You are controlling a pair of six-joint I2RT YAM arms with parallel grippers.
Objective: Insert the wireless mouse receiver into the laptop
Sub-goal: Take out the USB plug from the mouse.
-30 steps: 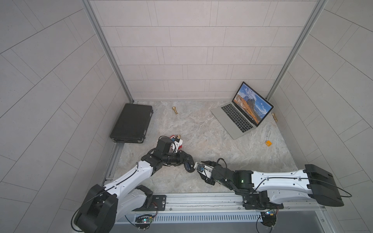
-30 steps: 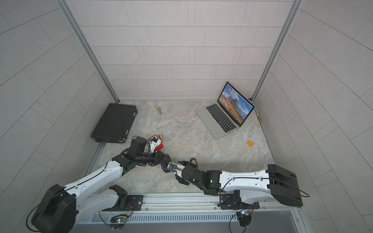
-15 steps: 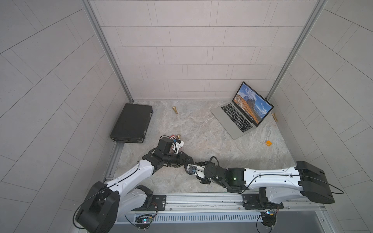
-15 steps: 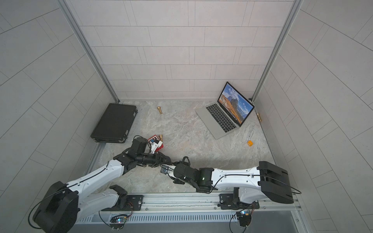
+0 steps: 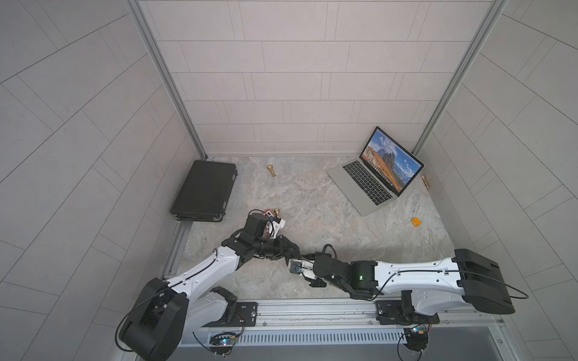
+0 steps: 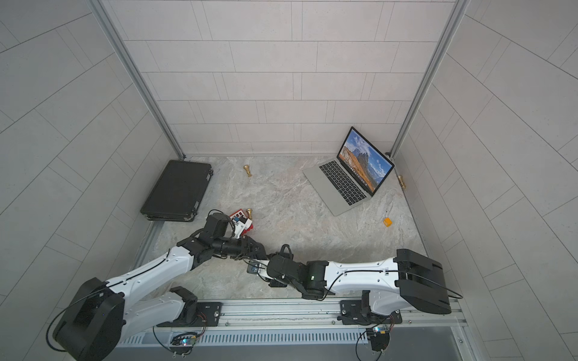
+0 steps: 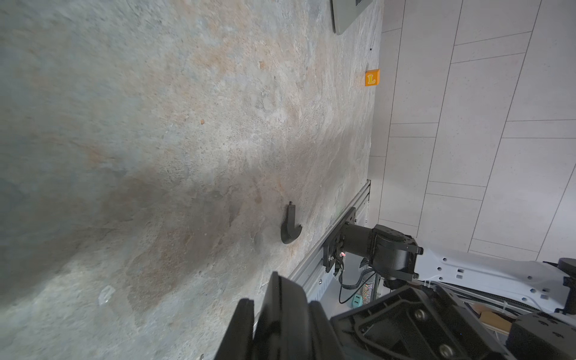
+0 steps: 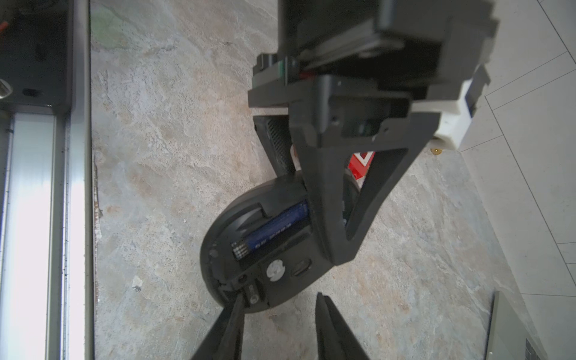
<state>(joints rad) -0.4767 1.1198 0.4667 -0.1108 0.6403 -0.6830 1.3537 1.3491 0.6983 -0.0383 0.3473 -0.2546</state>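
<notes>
Pinching the upturned mouse (image 8: 224,237) above the near middle of the table (image 5: 312,200), the left tool (image 5: 285,250) covers part of its underside. The right tool (image 8: 279,296) is spread, one finger (image 8: 232,321) touching the mouse's rim beside what looks like the receiver (image 8: 252,294), seated in its slot. The laptop (image 5: 366,184) sits far right, with open marbled table between. A black case (image 5: 203,190) lies far left, and a curved cover (image 7: 290,230) lies by the near rail (image 7: 311,265). Tiled walls (image 5: 297,78) enclose three sides.
</notes>
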